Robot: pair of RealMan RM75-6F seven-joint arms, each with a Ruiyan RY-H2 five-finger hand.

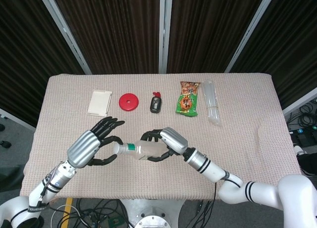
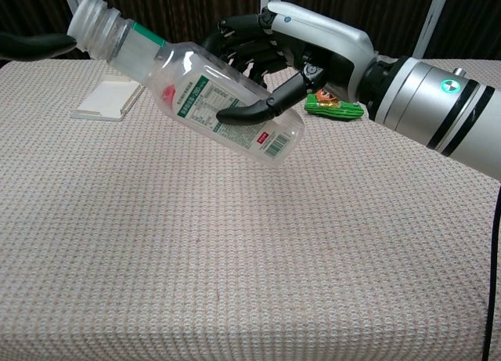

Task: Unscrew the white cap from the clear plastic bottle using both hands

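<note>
Bottle (image 1: 143, 149): clear plastic, green band at the neck, printed label; lay tilted in mid-air above the table (image 1: 247, 139), lower centre of the head view, neck pointing left and raised in the chest view
Cap (image 2: 91, 23): white, on the bottle's neck, upper left of the chest view
Right hand (image 1: 166, 141): gripped the bottle's body, fingers wrapped round it, thumb across the label
Left hand (image 1: 94, 143): fingers spread, fingertips close about the cap; contact with the cap could not be told
Far row on the table, left to right: white card (image 1: 99, 102); red disc (image 1: 129, 101); small black item (image 1: 156, 103); green snack packet (image 1: 188, 98); clear plastic wrapper (image 1: 211, 102)
</note>
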